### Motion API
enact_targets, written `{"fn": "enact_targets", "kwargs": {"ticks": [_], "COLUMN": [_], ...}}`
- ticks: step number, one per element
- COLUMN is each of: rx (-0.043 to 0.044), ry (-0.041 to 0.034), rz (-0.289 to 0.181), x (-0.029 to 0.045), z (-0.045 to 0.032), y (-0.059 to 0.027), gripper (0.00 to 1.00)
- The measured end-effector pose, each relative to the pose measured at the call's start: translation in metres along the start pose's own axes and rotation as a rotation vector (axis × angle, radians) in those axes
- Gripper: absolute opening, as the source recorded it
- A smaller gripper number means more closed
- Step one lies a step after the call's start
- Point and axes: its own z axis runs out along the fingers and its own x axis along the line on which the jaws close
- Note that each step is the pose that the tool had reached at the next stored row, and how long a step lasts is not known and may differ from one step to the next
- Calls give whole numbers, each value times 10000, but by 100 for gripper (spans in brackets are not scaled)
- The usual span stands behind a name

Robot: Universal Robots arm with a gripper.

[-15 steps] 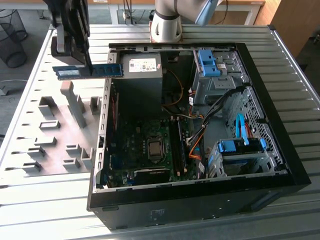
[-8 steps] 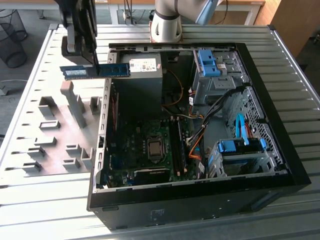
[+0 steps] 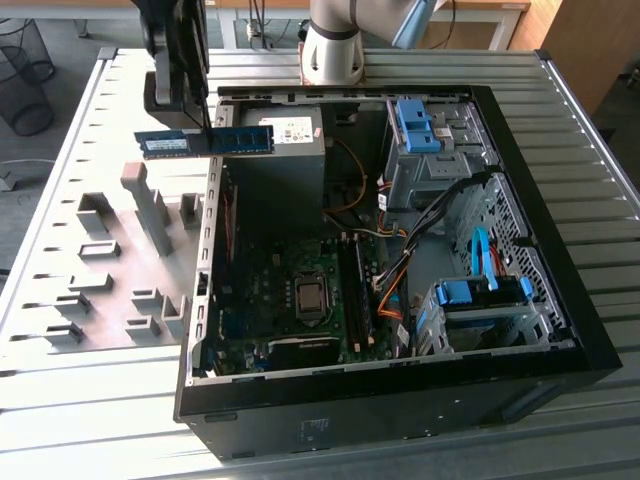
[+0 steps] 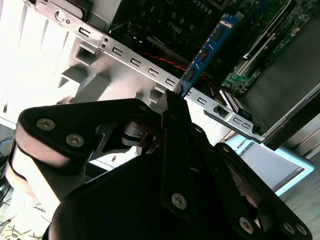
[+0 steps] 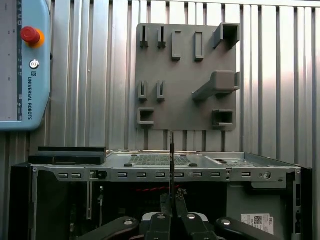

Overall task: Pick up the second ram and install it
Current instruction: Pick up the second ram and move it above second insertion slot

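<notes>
Over the far left wall of the open computer case, toward the exterior view's left, the gripper was clamped on the middle of the second ram. The stick hung level in the air, near the grey holder plate. Inside the case lay the motherboard, the power supply, orange cables and drive cages with light-blue latches. Whether the dark memory slots already held a stick, I could not tell.

In the second wrist view the ram stuck out from the closed fingers above the case's slotted rail. I judged that it could hit this rail, or turn in so thin a pinch.

In the first wrist view the ram was edge-on over that rail. A small tilt might make it miss its slot.
</notes>
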Motion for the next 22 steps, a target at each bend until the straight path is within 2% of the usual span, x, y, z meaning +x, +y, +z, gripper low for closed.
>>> {"fn": "enact_targets", "kwargs": {"ticks": [11,22], "rx": [0,0], "ry": [0,0], "rz": [-2,-1], "x": [-1,0], "z": [-1,-7], "y": [-21,-231], "gripper": [14,14]}}
